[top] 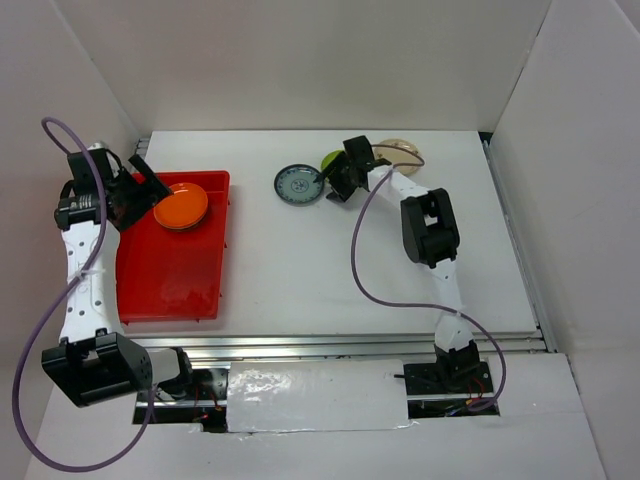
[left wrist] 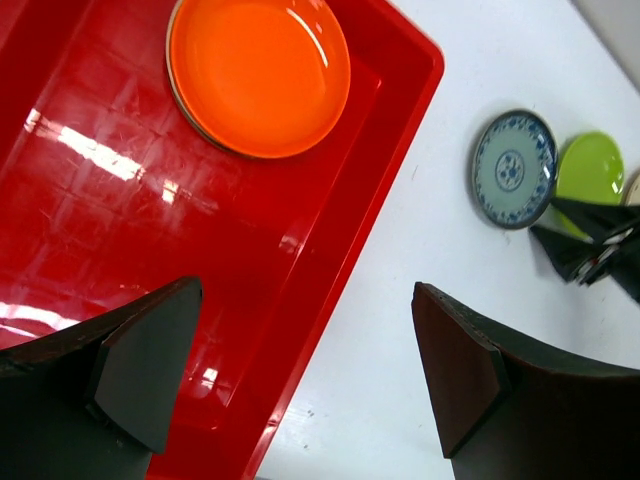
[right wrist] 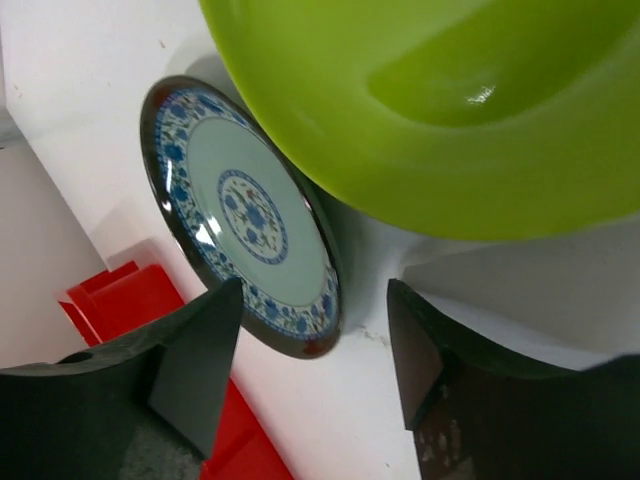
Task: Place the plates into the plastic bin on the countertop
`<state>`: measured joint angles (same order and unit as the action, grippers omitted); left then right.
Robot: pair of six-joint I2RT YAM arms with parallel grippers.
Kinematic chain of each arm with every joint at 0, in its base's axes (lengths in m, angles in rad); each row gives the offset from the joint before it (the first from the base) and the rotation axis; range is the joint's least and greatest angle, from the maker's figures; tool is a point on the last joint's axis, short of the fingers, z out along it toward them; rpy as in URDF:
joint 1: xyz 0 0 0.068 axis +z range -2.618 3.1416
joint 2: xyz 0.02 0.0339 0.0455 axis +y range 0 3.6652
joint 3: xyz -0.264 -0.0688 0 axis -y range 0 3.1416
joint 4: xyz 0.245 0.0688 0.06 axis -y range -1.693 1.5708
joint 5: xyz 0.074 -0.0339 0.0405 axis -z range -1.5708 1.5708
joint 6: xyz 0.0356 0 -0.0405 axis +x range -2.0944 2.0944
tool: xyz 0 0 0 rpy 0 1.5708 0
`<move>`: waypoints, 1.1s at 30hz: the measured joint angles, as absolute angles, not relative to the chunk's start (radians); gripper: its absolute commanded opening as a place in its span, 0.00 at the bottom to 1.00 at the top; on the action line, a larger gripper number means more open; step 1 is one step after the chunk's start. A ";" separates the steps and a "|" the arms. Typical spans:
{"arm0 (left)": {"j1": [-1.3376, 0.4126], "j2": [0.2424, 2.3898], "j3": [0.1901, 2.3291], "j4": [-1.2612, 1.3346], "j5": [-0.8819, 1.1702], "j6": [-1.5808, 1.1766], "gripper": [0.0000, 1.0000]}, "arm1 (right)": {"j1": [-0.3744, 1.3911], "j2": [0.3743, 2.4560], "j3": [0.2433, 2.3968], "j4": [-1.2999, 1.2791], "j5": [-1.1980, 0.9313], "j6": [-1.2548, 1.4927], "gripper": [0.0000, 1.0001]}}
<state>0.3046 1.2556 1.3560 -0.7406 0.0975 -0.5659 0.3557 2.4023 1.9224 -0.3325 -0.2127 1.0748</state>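
Note:
The red plastic bin (top: 170, 270) lies at the left of the white countertop (top: 300, 270). An orange plate (top: 181, 206) sits in its far right corner, as the left wrist view (left wrist: 258, 75) also shows. My left gripper (top: 150, 190) hangs open and empty above the bin. A blue-grey patterned plate (top: 299, 185) and a lime green plate (top: 333, 162) lie at the far middle. My right gripper (top: 335, 185) is open and low beside them. Its fingers (right wrist: 315, 350) frame the blue-grey plate's edge (right wrist: 245, 215), with the green plate (right wrist: 450, 110) just beyond.
A cream plate (top: 402, 150) lies at the back, partly hidden behind the right wrist. A metal rail (top: 380, 345) runs along the near edge. White walls stand on three sides. Purple cables loop from both arms.

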 measured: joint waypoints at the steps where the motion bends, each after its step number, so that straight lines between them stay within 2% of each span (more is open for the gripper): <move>1: 0.304 1.256 1.345 -0.741 0.106 -0.555 0.99 | 0.356 2.419 1.955 -0.347 -0.214 1.076 0.60; 3: 0.304 1.256 1.326 -0.741 0.120 -0.550 0.99 | 0.358 2.455 2.016 -0.373 -0.216 1.076 0.53; 4: 0.304 1.256 1.317 -0.739 0.129 -0.548 0.99 | 0.360 2.472 2.039 -0.384 -0.216 1.077 0.42; 10: 0.304 1.256 1.290 -0.736 0.156 -0.526 0.99 | 0.379 2.513 2.083 -0.438 -0.204 1.083 0.00; 14: 0.304 1.256 1.279 -0.723 0.187 -0.522 0.99 | 0.398 2.506 2.080 -0.420 -0.189 1.089 0.00; 17: 0.294 1.255 1.259 -0.701 0.231 -0.522 0.99 | 0.425 2.438 1.994 -0.411 -0.121 1.071 0.00; 22: 0.174 1.288 1.282 -0.680 0.300 -0.527 0.99 | 0.553 2.164 1.780 -0.454 0.105 0.965 0.00; 24: 0.117 1.333 1.311 -0.657 0.343 -0.532 0.99 | 0.609 2.024 1.687 -0.438 0.133 0.932 0.00; 29: 0.026 1.439 1.326 -0.598 0.404 -0.555 0.99 | 0.632 1.729 1.449 -0.229 -0.085 0.882 0.00; 31: 0.009 1.466 1.326 -0.597 0.406 -0.559 0.99 | 0.588 1.691 1.379 -0.121 -0.202 0.883 0.00; 33: 0.004 1.477 1.326 -0.594 0.415 -0.567 0.94 | 0.557 1.696 1.330 -0.049 -0.284 0.890 0.00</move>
